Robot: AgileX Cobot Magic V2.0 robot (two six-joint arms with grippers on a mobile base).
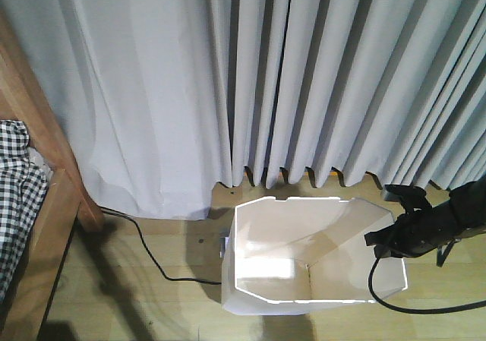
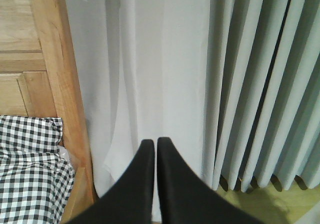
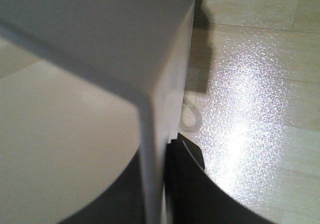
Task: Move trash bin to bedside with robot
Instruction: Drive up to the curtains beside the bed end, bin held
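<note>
**Right Fingers Pinched the Bin Wall; Left Pair Closed on Nothing**

In the right wrist view, the right gripper (image 3: 157, 154) straddled a thin white wall of the trash bin (image 3: 100, 59). One black finger (image 3: 186, 156) lay flat against the outer face. Its partner on the inner side showed only as a dark blur low in the frame, so its exact contact was hard to make out. The wall filled the narrow gap between them, and the jaws stood clamped on it. The bin's rim was cut off at the frame's edge, and glare washed out the floor (image 3: 250, 109) beside it.

From the front view, the right gripper (image 1: 389, 238) sat at the right side of the rim of the trash bin (image 1: 292, 199), its fingertips lost in black against the arm. A black cable (image 1: 410, 307) looped below it, partly cut off.

The left gripper (image 2: 153, 143) held its two black fingers pressed together, tips touching, with nothing between them. They pointed at the pale curtain (image 2: 165, 59).

The bin stood upright on the wooden floor (image 1: 137, 295), just in front of the curtain (image 1: 304, 75). It stood apart from the bed frame (image 1: 45, 242), with a thin dark cord (image 1: 152, 261) trailing across the boards between them. Checked bedding (image 1: 19, 181) was cropped at the left edge.
</note>
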